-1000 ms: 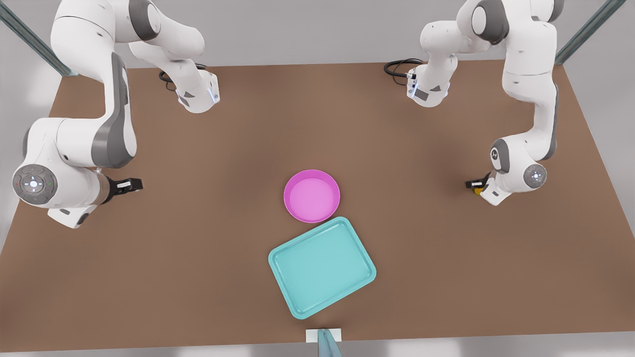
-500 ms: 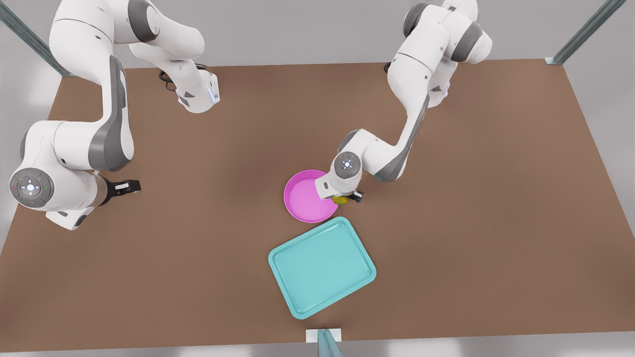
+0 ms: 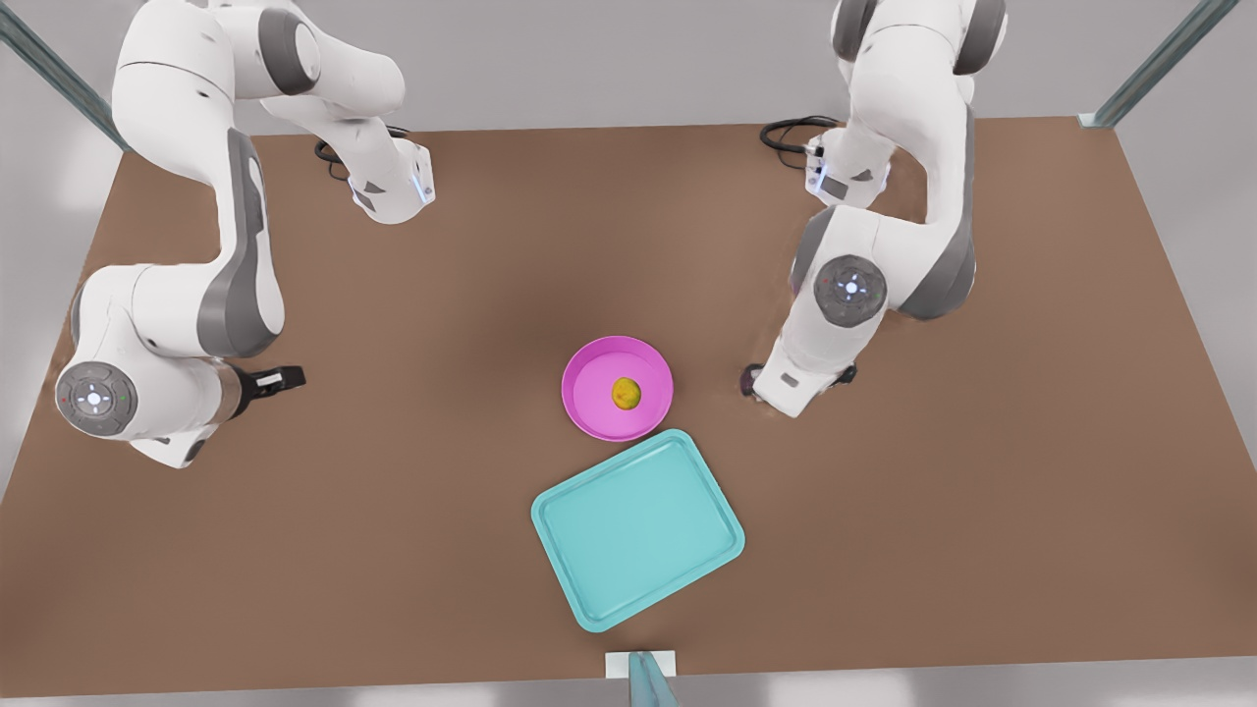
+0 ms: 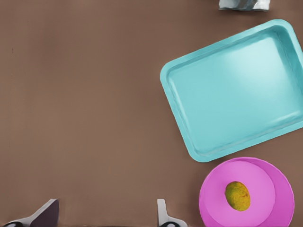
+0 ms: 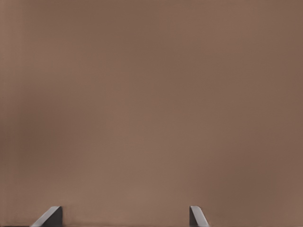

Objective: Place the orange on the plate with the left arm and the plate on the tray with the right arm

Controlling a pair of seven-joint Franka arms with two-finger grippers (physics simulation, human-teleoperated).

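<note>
The orange (image 3: 627,394) sits at the middle of the plate (image 3: 589,365), free of either arm. The plate lies near the middle of the tabletop (image 3: 393,550), and the tray (image 3: 579,520) lies just beside it, toward the edge nearest the front camera; their rims look almost touching.

The plate looks stiff and light, with a raised rim that gives the only real purchase, so I would pinch the rim, one finger inside and one outside. The orange is round and loose, and would likely roll if the plate tilts or jerks; a level, slow carry seems wise. The tray is shallow and empty, wider than the plate, so the set-down is forgiving.

The left end effector (image 4: 104,217) hangs over bare tabletop just beside the plate, fingers spread wide and empty. The right end effector (image 5: 125,218) waits well apart, toward the tabletop's side edge on the front view's left, also wide open and holding nothing.

The tabletop is plain brown and flat. There is ample room around plate and tray.
</note>
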